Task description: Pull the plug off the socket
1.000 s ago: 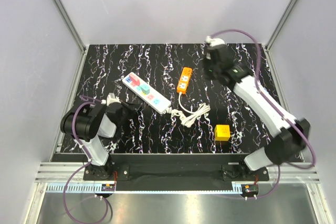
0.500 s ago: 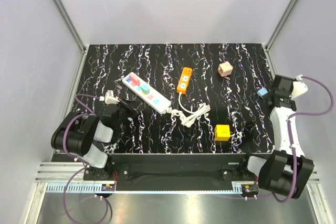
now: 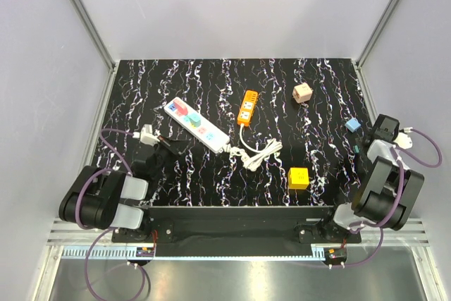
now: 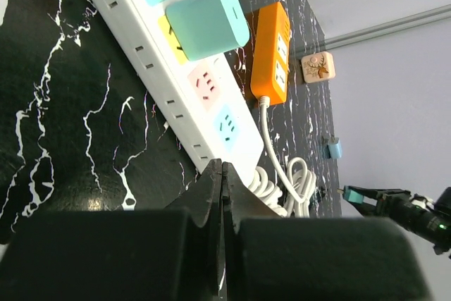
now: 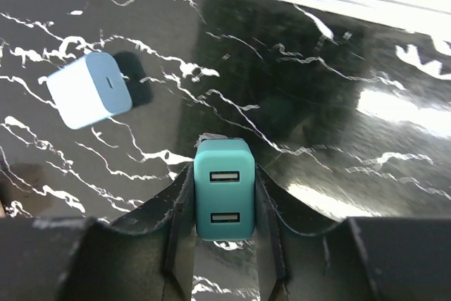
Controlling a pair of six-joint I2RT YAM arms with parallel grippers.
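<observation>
Right wrist: right fingers [image 5: 270, 227] clamped on teal plug [image 5: 224, 199], well apart from socket [image 3: 197, 125], evidently pulled free. Left fingers [image 4: 208, 199] pressed shut, empty, near socket's cord end, likely for bracing.

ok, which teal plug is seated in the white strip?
The teal plug in the left wrist view, standing in the white strip. The other teal plug is clamped by the right gripper.
</observation>
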